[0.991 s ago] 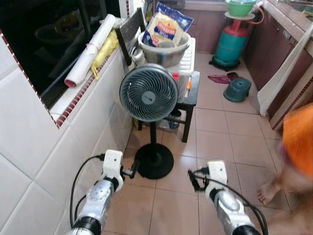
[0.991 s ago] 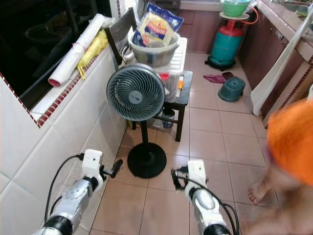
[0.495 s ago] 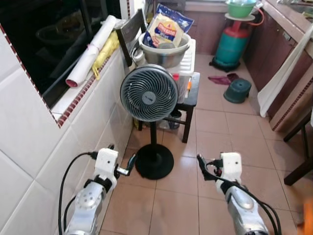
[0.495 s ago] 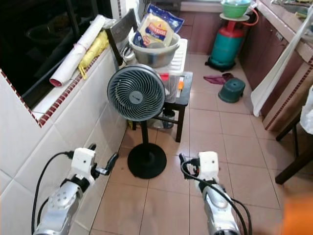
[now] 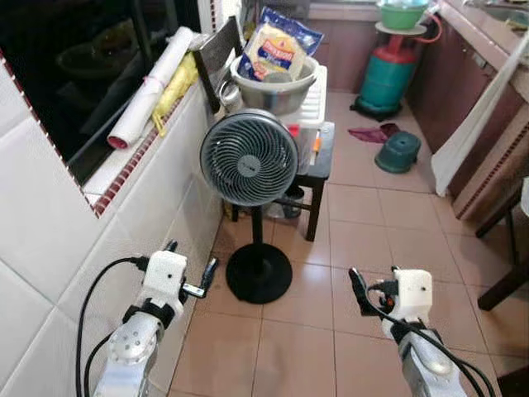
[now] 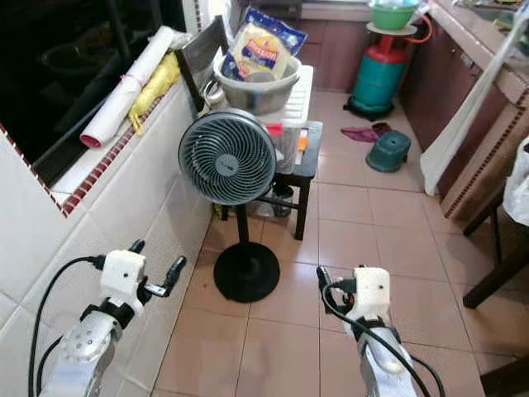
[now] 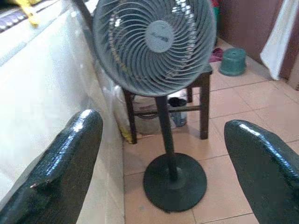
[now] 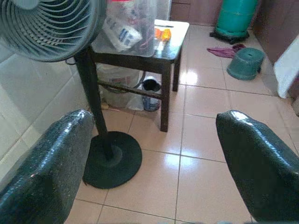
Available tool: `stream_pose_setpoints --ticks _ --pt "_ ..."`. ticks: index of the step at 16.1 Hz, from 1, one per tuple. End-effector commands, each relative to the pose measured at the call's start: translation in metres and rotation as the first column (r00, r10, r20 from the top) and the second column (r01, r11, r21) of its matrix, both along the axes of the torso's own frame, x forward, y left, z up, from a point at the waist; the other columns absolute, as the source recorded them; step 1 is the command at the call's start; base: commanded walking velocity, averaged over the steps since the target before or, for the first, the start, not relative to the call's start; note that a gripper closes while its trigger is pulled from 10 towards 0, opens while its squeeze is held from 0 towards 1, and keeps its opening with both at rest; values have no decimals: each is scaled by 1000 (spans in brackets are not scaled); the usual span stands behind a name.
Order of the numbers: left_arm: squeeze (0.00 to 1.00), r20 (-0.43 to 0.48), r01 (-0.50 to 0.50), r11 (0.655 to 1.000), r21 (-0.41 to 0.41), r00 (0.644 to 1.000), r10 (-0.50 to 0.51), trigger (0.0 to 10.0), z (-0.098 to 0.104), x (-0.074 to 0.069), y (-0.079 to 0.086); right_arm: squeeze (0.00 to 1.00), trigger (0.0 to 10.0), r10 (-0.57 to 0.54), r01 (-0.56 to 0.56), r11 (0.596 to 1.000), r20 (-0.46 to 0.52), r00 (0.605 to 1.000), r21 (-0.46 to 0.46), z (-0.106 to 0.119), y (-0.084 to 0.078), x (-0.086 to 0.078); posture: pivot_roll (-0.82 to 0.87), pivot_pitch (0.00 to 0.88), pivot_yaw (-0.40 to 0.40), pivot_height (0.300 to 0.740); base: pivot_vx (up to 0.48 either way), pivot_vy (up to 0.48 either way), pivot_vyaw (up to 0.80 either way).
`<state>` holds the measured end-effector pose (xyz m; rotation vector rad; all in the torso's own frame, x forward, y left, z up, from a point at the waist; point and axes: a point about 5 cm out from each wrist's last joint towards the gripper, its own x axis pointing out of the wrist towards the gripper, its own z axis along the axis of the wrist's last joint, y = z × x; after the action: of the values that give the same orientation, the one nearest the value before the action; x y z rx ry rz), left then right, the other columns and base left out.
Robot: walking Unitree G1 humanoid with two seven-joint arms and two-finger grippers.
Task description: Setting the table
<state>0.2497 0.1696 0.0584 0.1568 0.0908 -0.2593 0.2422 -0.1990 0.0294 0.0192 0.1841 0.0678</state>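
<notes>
My left gripper is open and holds nothing, low beside the white tiled wall. My right gripper is open and bare too, over the tan floor tiles to the right of the fan's base. Both wrist views look between wide-apart black fingers at the grey pedestal fan, straight ahead in the left view and off to the left in the right view. Behind the fan stands a dark stool carrying a white tray and a metal bowl that holds a yellow-and-blue packet. Dark table legs show at the right edge.
A rolled white sheet and a yellow bundle lie on the window ledge at the left. Farther off are a green gas cylinder with a green basin on top, an upturned green pot, a red cloth and dark cabinets with a hanging white cloth.
The blurred orange-clad person at the right has left the picture. My two arms have spread apart: the left gripper toward the wall, the right gripper farther right.
</notes>
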Motion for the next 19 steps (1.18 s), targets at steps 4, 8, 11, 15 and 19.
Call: stream_pose_setpoints --ticks 4,8,11,15,19 --pt "0 -40 -28 1000 1 999 28 10000 -5 -6 7 0 10000 -13 13 1000 -23 1000 28 3 5 -12 -10 0 20 740 0 0 0" --pt "0 -60 7 1000 8 998 -7 10000 -5 -1 0 0 10000 -2 5 999 -55 998 39 3 10 -19 -29 0 22 740 0 0 -200" --pt "0 -73 -6 1000 -1 997 6 10000 -6 3 0 0 10000 -8 10 999 -64 998 31 4 7 -21 -41 0 19 740 0 0 -800" --pt "0 -88 -22 1000 -19 996 20 10000 -8 5 -4 0 10000 -11 13 1000 -72 997 26 8 5 -22 -53 0 19 740 0 0 -800" --pt "0 -93 -30 999 -21 995 27 10000 -8 9 -6 0 10000 -20 23 999 -77 997 33 9 6 -23 -62 0 22 740 0 0 -797"
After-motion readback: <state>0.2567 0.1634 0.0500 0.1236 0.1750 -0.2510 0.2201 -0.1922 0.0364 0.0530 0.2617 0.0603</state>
